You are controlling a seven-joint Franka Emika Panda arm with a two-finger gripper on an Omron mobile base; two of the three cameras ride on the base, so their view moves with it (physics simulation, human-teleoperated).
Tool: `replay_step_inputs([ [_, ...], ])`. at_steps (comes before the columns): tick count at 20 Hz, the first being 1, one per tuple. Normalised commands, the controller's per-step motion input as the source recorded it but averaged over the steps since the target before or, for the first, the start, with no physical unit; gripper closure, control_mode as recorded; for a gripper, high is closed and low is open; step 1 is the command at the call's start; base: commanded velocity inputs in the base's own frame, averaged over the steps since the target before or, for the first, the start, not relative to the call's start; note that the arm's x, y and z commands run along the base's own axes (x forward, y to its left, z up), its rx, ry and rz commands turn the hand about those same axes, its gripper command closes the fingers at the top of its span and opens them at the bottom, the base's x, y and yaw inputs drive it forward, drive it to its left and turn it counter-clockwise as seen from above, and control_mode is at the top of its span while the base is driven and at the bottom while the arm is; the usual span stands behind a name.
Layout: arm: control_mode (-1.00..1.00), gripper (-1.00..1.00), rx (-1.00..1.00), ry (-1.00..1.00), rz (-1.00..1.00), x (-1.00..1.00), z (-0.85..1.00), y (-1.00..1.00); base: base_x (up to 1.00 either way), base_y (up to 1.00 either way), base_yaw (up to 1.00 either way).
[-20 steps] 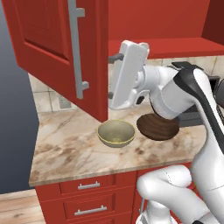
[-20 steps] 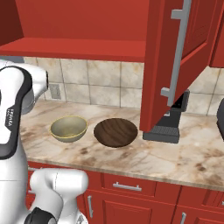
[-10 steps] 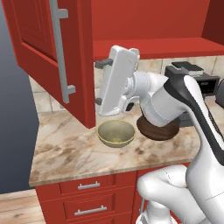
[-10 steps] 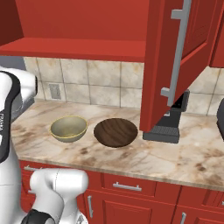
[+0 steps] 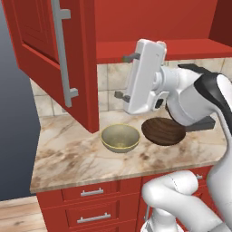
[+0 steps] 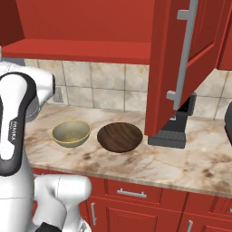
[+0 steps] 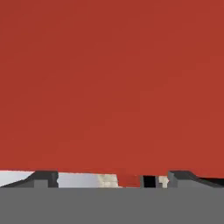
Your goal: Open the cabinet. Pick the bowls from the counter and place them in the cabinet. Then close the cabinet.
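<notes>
With the cabinet (image 5: 54,68) doors swung wide to clear the shelf, the pincer (image 5: 124,77) hangs spread and empty beside the left door, while both bowls, tan (image 5: 120,137) and brown (image 5: 163,131), wait on the counter (image 5: 68,158) below.

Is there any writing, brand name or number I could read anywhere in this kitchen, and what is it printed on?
One small line of dark lettering runs down the robot's white arm in the right base view; it is small but reads FRANKA.
No readable text shows on the cabinet, the counter or either bowl.
</notes>
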Motion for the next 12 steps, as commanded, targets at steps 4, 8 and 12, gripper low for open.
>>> replay_step_inputs([
  [4, -1.0, -1.0, -0.19, 0.05, -0.13, -0.04, -0.16, -0.61, 0.0, 0.0, 0.0],
  [8, -1.0, -1.0, -0.25, 0.0, -0.17, -0.08, -0.26, -0.46, 0.0, 0.0, 0.0],
  [12, -1.0, -1.0, -0.22, 0.0, -0.18, -0.2, -0.2, -0.53, 0.0, 0.0, 0.0],
])
